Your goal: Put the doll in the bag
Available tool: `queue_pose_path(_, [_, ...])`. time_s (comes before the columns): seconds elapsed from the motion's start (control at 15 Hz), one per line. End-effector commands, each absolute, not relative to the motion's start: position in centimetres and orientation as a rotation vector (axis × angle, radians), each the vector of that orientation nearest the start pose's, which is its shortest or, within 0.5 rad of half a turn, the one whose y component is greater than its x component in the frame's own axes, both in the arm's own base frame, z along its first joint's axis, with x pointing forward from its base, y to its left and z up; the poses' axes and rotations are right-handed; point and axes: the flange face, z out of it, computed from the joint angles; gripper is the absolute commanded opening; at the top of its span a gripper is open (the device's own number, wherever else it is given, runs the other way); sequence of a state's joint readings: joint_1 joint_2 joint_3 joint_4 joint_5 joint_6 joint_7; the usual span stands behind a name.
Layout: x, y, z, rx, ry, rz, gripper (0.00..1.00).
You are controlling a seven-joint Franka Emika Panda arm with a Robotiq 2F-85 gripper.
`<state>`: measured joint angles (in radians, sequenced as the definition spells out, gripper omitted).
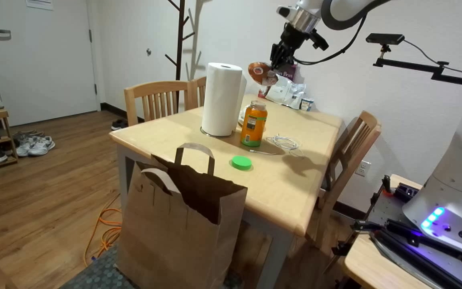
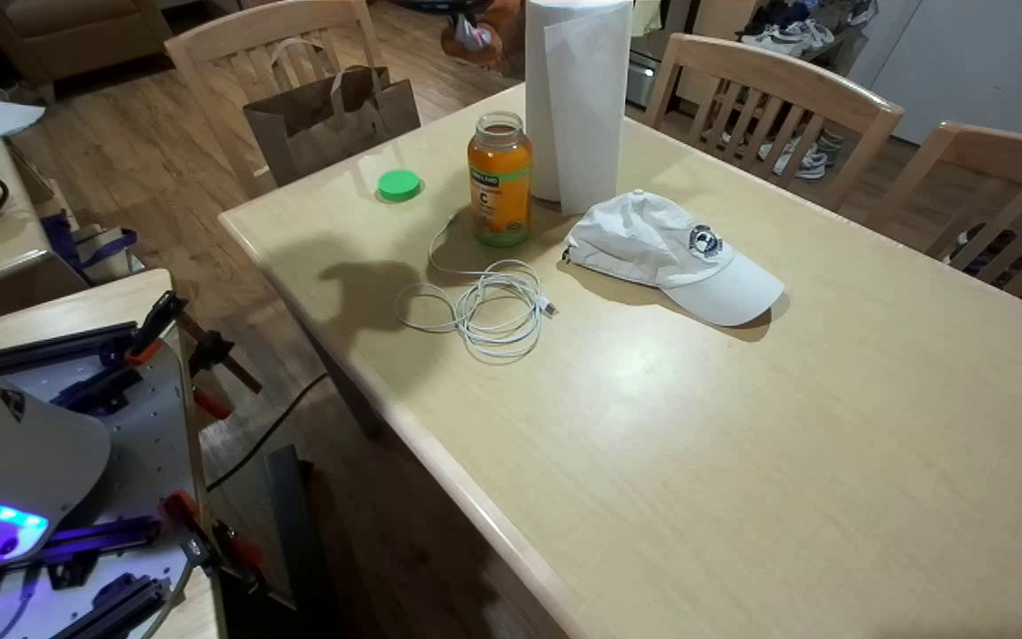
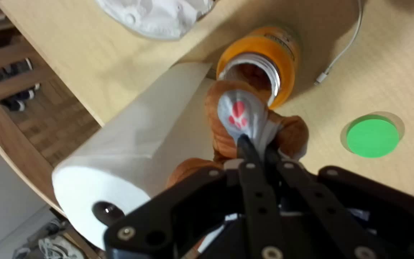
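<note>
The doll (image 1: pixel 260 73), reddish-brown with a grey patch bearing a pink paw print, hangs in the air in my gripper (image 1: pixel 276 66). In the wrist view, my gripper (image 3: pixel 259 148) is shut on the doll's grey cloth (image 3: pixel 241 111); part of the doll is hidden behind the fingers. In an exterior view, the doll (image 2: pixel 475 40) shows at the top edge beside the paper towel roll, with the gripper mostly cut off. The brown paper bag (image 1: pixel 175 228) stands upright with its top open on a seat at the table's end; it also shows in an exterior view (image 2: pixel 325 133). The wrist view does not show it.
An open orange bottle (image 1: pixel 254 124), a tall paper towel roll (image 1: pixel 222 100) and a flat green lid (image 1: pixel 241 162) stand on the table. A white cable (image 2: pixel 498 311) and white cap (image 2: pixel 653 244) lie near them. Chairs (image 2: pixel 777 89) surround the table.
</note>
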<state>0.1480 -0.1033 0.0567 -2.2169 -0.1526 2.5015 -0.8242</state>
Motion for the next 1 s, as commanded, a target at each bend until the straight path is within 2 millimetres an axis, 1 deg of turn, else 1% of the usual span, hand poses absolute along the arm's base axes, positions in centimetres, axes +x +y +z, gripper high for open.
queue_pose_path(0.0, [52.8, 12.1, 46.7, -2.755, -1.855, -0.571, 0.06])
queue_pose_path(0.07, [52.5, 12.6, 47.3, -2.719, -1.901, -0.587, 0.06])
queue_pose_path(0.2, [52.2, 12.6, 47.9, -2.698, -1.94, -0.601, 0.05])
queue_pose_path(0.27, [52.6, 12.9, 47.1, -2.621, -1.955, -0.62, 0.04])
queue_pose_path(0.33, [52.9, 13.8, 46.8, -2.53, -2.035, -0.634, 0.04])
queue_pose_path(0.53, [53.7, 18.2, 44.5, -2.32, -2.12, -0.636, 0.04])
queue_pose_path(0.8, [54.0, 24.0, 41.5, -2.031, -2.254, -0.594, 0.03])
queue_pose_path(0.93, [53.7, 25.7, 40.4, -1.894, -2.341, -0.575, 0.03])
